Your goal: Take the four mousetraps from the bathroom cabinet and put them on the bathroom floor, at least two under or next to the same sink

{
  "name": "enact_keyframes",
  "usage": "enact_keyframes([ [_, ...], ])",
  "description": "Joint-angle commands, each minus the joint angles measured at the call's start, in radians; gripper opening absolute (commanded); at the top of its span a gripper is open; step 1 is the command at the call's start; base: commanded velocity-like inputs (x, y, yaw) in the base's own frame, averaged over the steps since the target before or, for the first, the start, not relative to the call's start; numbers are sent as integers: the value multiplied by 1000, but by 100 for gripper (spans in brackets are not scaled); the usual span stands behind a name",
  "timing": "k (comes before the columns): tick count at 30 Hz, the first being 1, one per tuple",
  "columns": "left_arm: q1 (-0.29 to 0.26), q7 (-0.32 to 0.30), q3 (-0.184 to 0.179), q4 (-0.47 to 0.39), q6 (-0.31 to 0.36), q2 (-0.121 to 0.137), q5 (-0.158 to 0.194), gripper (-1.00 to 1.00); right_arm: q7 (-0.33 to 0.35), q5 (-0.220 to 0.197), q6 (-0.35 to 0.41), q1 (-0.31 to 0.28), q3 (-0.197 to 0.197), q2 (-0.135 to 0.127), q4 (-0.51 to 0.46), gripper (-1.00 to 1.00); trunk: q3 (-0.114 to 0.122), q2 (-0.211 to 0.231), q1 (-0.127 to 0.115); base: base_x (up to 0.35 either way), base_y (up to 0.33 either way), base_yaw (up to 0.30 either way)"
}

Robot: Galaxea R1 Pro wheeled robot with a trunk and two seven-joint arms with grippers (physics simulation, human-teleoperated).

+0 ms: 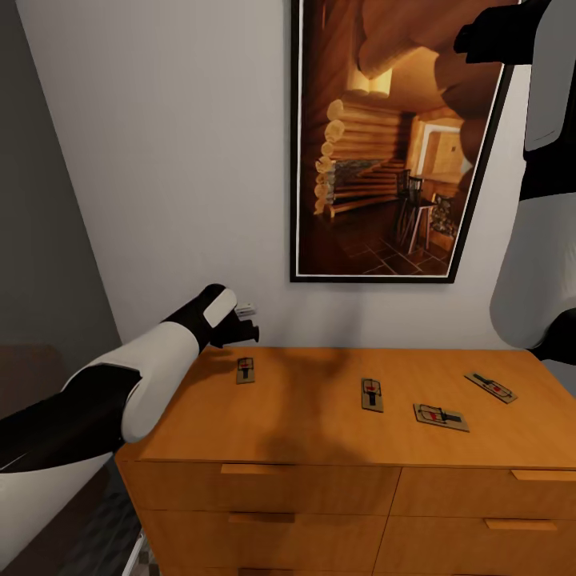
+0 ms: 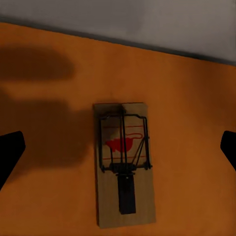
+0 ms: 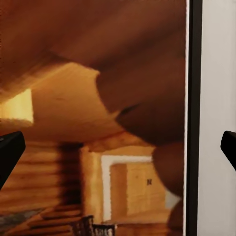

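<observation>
Mousetraps, four small flat tan wooden boards with dark wire parts and a red mark, lie on the flat top of the long low orange-brown wooden cabinet (image 1: 320,432), spread in a loose row from left to right and apart from one another. The leftmost mousetrap (image 1: 246,370) lies nearer the far wall, the second mousetrap (image 1: 372,394) sits towards the middle, the third mousetrap (image 1: 440,417) lies just right of it and closer to the near edge, and the fourth mousetrap (image 1: 491,387) is furthest right, turned at an angle. The black left hand (image 1: 240,329) hovers above the far left part of the cabinet top, just beyond the leftmost trap; its wrist camera looks straight down on that trap (image 2: 124,163), with the fingertips (image 2: 10,153) set wide apart either side, open and touching nothing. The right hand (image 1: 472,36) is raised high before the dark-framed log-cabin picture (image 1: 384,144) on the pale wall; its fingertips (image 3: 10,155) also stand wide apart and empty.
</observation>
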Motion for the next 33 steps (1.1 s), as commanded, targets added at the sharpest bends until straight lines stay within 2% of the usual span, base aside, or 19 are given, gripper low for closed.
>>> enact_keyframes([
  [1, 0, 6, -8, -2, 2, 0, 10, 100, -8, -7, 4, -1, 3, -1, 0, 100, -1, -1, 0, 0, 0, 0],
  [33, 30, 5, -9, -12, -2, 0, 9, 100, -8, -7, 4, -1, 3, 1, 0, 100, -1, -1, 0, 37, -3, 0],
])
